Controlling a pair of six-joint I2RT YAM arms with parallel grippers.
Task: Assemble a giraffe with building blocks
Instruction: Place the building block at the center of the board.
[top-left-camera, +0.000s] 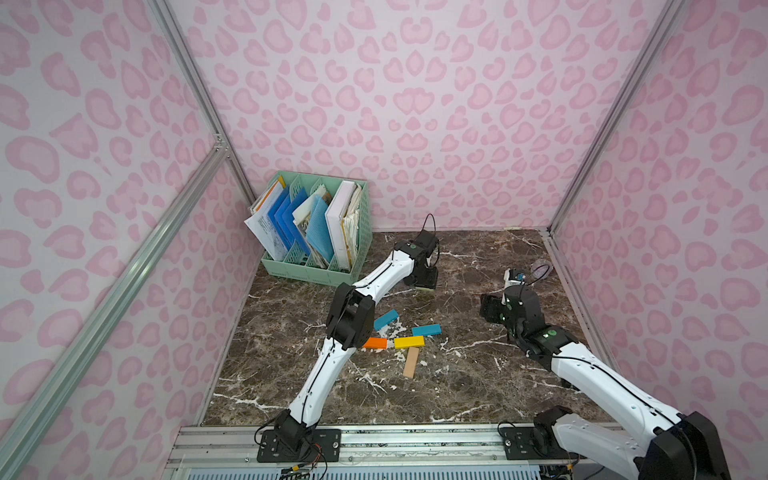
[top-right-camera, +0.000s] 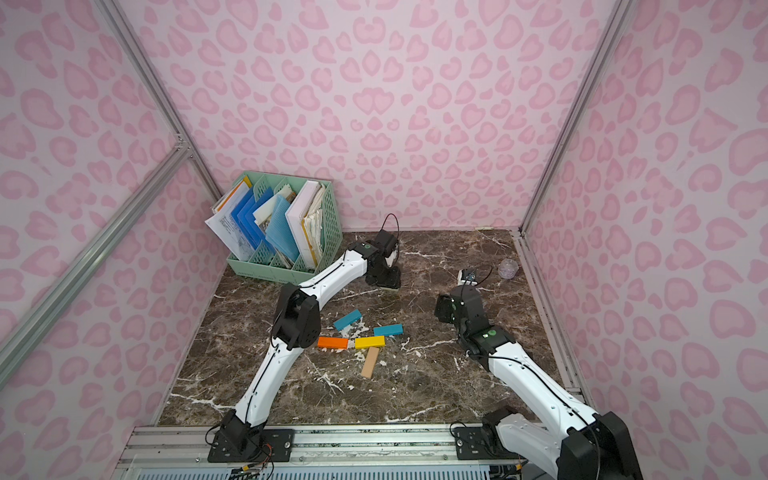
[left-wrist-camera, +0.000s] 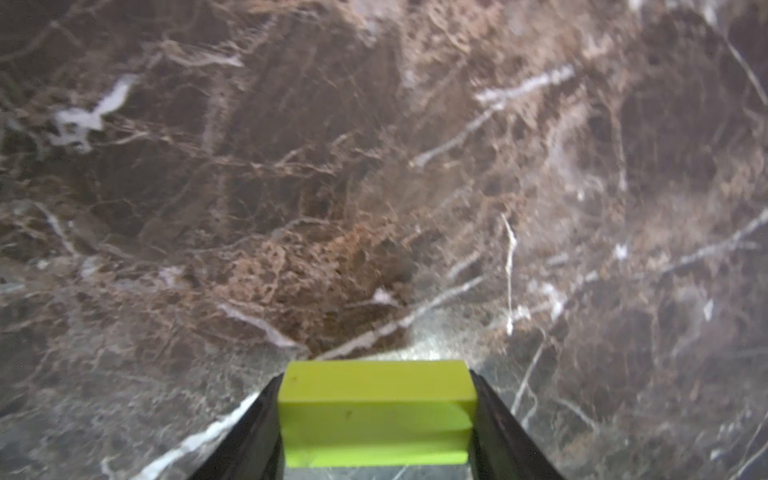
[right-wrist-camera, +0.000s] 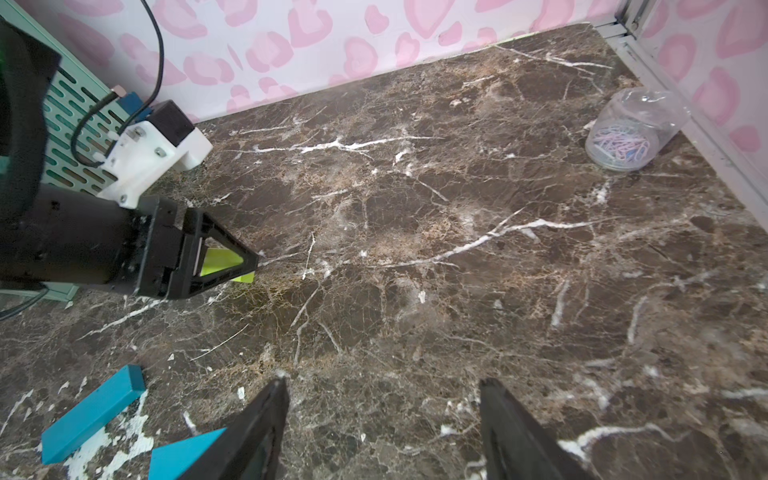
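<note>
l gripper (left-wrist-camera: 376, 374) clamps lime block (left-wrist-camera: 376, 419) nr file rack (top-left-camera: 309, 272); r gripper (right-wrist-camera: 382, 382) agape over open marble (right-wrist-camera: 457, 249).

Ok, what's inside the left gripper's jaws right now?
A lime green block sits between the left gripper's fingers, which close against both its sides, low over the marble table. Its underside is hidden, so whether it touches the table cannot be told.

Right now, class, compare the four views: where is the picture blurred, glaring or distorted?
Left wrist view: the marble table is smeared and soft, with glare just past the sharper lime green block. Both top views: wide-angle stretch, the frame posts lean outward. Right wrist view: crisp, evenly lit.
</note>
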